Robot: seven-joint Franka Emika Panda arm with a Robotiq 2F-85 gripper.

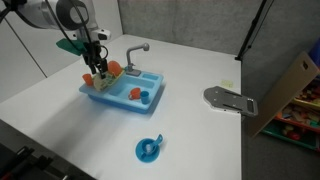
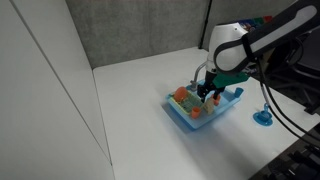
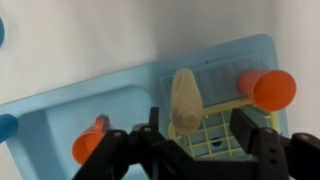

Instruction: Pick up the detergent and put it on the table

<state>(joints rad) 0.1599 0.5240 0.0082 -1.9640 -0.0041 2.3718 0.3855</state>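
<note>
Partly between tips of spread pincer [image 3: 197, 135] — detergent [image 3: 185, 98].

In both exterior views you look down from a raised spot set well back across the large white flat tabletop [image 1: 200, 130]. Each stands on a different side of the blue plastic toy sink with grey tap [image 1: 120, 102], and they share that sink [image 2: 185, 115] and the table around it. Your wrist view sits close above the sink [image 3: 50, 115], facing straight down.
</note>
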